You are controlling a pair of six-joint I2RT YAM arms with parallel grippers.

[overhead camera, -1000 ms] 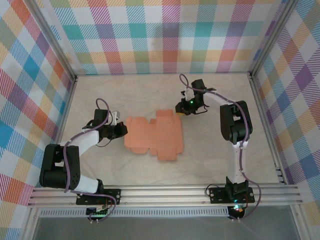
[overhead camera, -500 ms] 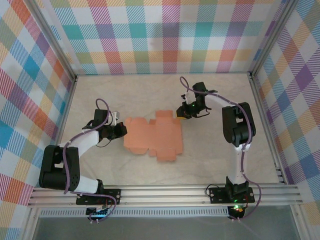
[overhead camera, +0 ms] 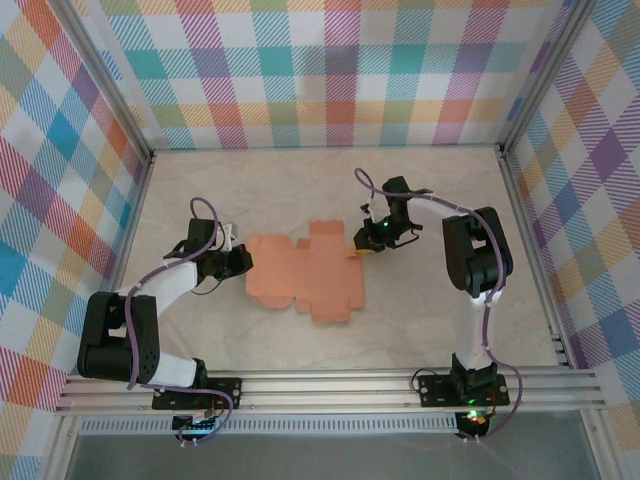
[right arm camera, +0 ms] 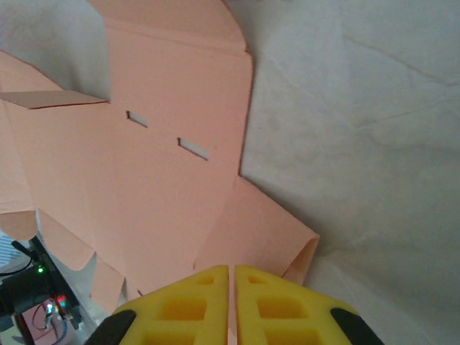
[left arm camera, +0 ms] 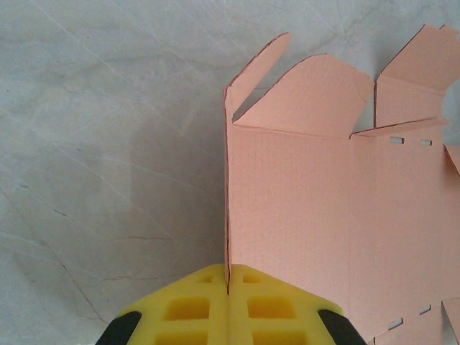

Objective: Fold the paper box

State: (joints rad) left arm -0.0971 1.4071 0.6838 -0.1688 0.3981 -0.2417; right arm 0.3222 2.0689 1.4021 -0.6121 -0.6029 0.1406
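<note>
grasping stage: left gripper [left arm camera: 228, 279] fingers pinch the paper box [left arm camera: 302, 208] edge; right gripper [right arm camera: 231, 277] seems clamped on its opposite flap; next, fold that flap inward.

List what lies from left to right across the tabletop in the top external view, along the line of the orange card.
left gripper → paper box → right gripper
</note>
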